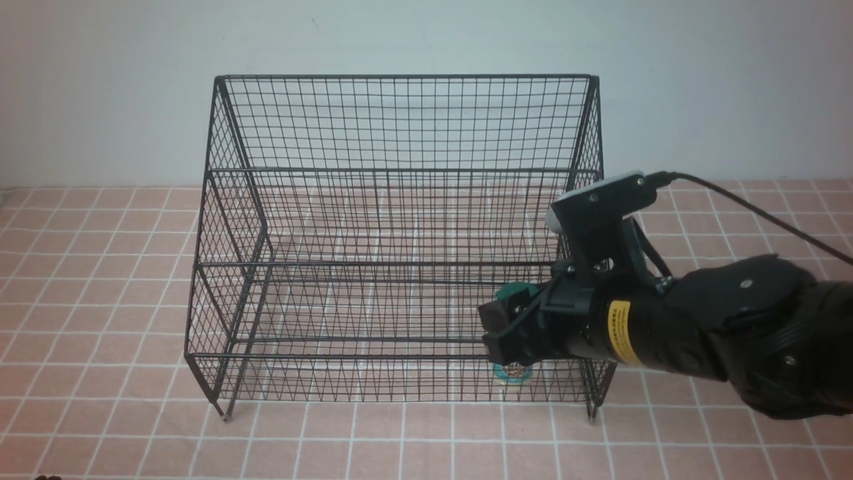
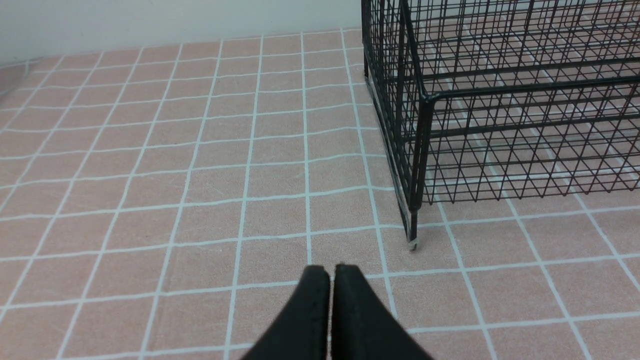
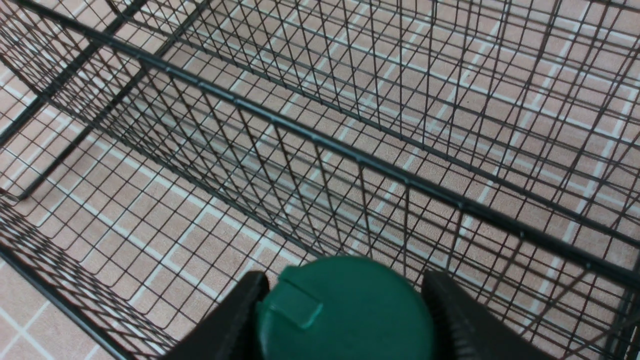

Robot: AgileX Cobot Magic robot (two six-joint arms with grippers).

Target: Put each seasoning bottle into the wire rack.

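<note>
A: Item one, the seasoning bottle (image 1: 517, 294). Where do we log it?

B: We log it upright inside the wire rack (image 1: 403, 76), in the lowest front tier near the right end. Its dark green cap (image 3: 345, 310) sits between the fingers of the right gripper (image 1: 500, 331), which clamp it from both sides. The label end shows through the front mesh.

A: Seated?

B: We cannot tell whether its base touches the tier's mesh floor or hangs just above it.

A: Item two, the left gripper (image 2: 330, 280)?

B: Fingers pressed together, holding nothing, over the tiled tabletop (image 1: 100, 300) near the rack's left front foot.

A: Step in hand?

B: We judge it the set-down: bottle in the rack, release not yet made.

A: What does the next move call for?

B: We reckon the base must settle on the mesh first. Then the jaws part just enough to free the cap. The lift out should go straight up, clear of the rail behind and the side wire, so nothing tips. No other bottle shows in our views.
</note>
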